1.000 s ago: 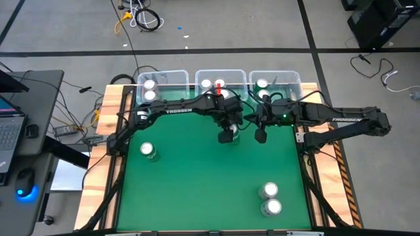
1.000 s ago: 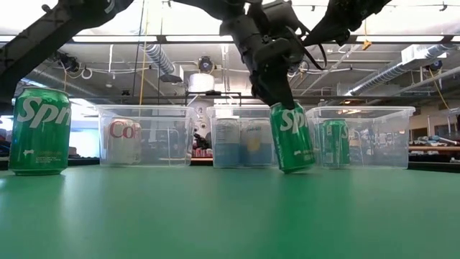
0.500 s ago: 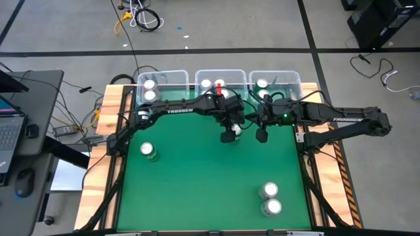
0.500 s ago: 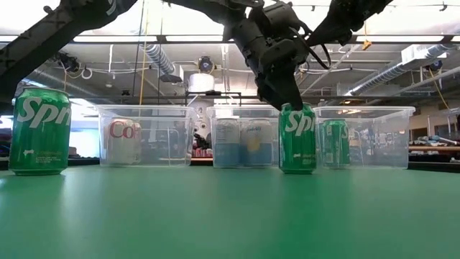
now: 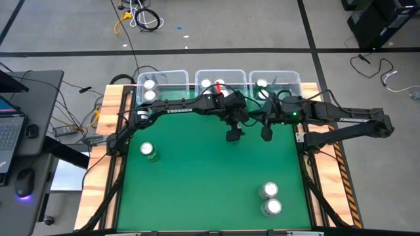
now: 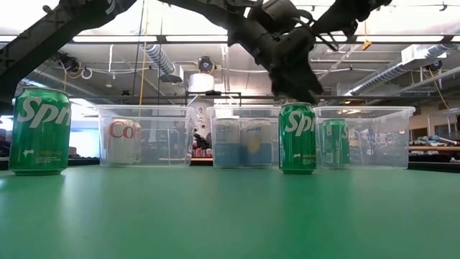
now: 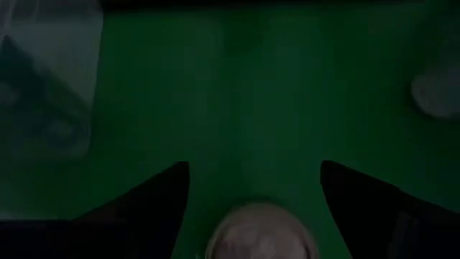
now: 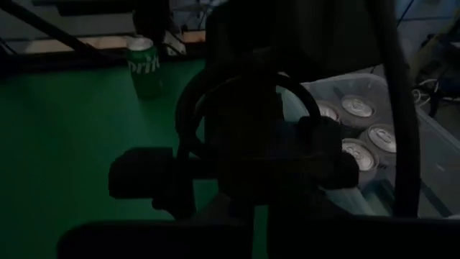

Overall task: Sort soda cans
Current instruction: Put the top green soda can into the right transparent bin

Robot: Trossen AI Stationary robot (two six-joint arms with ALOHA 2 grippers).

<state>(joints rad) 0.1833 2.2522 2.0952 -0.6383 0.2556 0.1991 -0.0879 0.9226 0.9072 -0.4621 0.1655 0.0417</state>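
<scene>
Green matting covers the table (image 5: 197, 190), seen from above, with three clear plastic bins (image 5: 162, 77) along its far edge, shiny round can tops showing in each. My left gripper (image 5: 233, 136) reaches to mid-table in front of the middle bin; my right gripper (image 5: 266, 133) hangs just beside it, almost closed. Well off from my jaws stand three cans: a lone green can (image 5: 149, 151) on my left and a pair of silver-topped cans (image 5: 270, 191) toward the near right corner.

At table height, an upright green can (image 6: 297, 137) stands free on the mat directly beneath my left gripper (image 6: 302, 90), which is tilted just above its rim. The lone green can (image 6: 39, 132) stands far to one side. Behind, through the bin walls, I count one white can with red lettering (image 6: 124, 142), two pale cans (image 6: 226, 142) and one green can (image 6: 334, 143).

My left wrist view shows my jaws wide, dark fingers (image 7: 144, 208) either side of the upright green can's silver top (image 7: 260, 230), not touching it.

My right wrist view is mostly filled by the left arm's dark wrist (image 8: 244, 144); beyond it, the lone green can (image 8: 145, 66) and four silver tops (image 8: 357, 106) in one bin.
</scene>
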